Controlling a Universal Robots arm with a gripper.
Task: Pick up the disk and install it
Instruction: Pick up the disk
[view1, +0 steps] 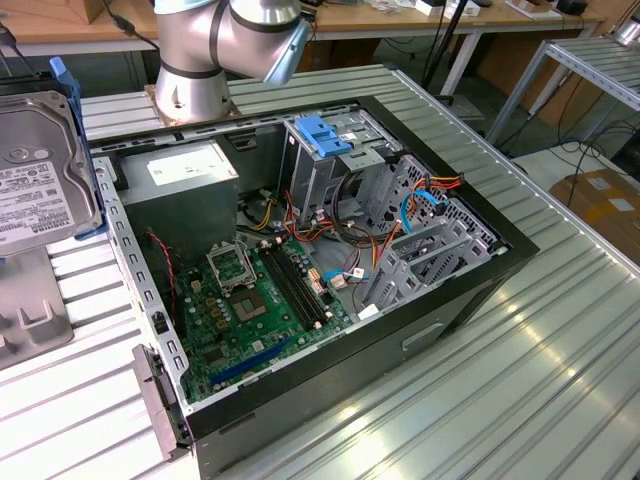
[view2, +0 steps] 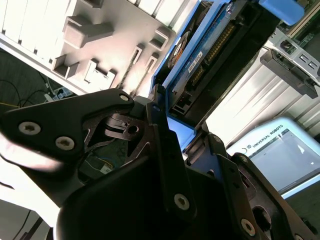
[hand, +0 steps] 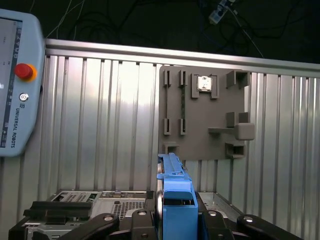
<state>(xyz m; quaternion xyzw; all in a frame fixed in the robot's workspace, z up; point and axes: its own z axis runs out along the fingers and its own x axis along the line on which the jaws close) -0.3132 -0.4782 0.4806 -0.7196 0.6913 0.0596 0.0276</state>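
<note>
From above, the exterior view faces the open computer case (view1: 420, 365); both wrist views, close behind my claw (hand: 177, 225), share the disk (hand: 175, 192) and grey plate (hand: 205, 117).

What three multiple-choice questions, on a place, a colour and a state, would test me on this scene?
1. Where is the disk? A inside the computer case; B outside it, at the exterior view's left; C on the floor.
2. Its carrier frame is: A blue; B red; C green.
3. The pincer is: A open; B shut on a cable; C shut on the disk.
Answers: B, it hangs beside the case; A, blue edges show in both wrist views; C, its fingers press the frame from both sides.
</note>
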